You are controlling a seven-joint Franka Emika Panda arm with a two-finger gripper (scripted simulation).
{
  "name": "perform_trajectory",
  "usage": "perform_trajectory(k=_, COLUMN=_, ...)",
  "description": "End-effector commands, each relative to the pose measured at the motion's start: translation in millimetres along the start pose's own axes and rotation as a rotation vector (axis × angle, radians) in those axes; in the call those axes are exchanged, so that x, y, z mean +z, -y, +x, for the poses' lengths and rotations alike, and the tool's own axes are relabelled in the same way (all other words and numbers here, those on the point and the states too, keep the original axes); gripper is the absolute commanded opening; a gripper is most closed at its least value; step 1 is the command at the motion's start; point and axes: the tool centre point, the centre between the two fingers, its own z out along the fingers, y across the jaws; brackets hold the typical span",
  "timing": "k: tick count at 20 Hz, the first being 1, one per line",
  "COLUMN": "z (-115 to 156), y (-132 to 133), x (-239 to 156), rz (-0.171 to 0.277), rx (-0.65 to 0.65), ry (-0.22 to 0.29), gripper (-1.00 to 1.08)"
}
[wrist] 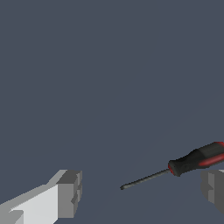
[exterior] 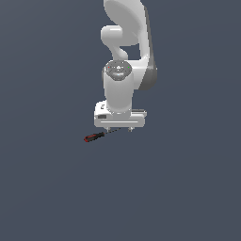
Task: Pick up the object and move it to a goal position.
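Observation:
The object, a small screwdriver (exterior: 94,137) with a red-and-black handle and thin dark shaft, lies flat on the dark grey floor. In the exterior view its handle points to the left and its shaft runs under the white hand. My gripper (exterior: 120,128) hangs just above it, pointing straight down. In the wrist view my gripper (wrist: 140,192) is open, with both grey fingertips (wrist: 69,192) wide apart. The screwdriver (wrist: 197,159) sits slightly off the line between them, handle near one fingertip and shaft tip in the gap. Nothing is held.
A plain dark grey floor (exterior: 188,188) surrounds the screwdriver. The white arm (exterior: 127,47) rises behind the gripper in the exterior view. No goal marker shows.

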Motion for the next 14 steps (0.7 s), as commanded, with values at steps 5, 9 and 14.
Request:
perform_trajectory(k=5, z=3, y=0, x=-8, rz=0.003, rx=0.009, ry=-0.009, gripper=1.0)
perform_trajectory(k=9, z=7, y=-1, x=-21, rz=0.007, rx=0.017, ry=-0.023, gripper=1.0)
perform_trajectory(k=14, z=6, y=-1, x=-20, rz=0.008, rx=0.025, ry=-0.022, gripper=1.0)
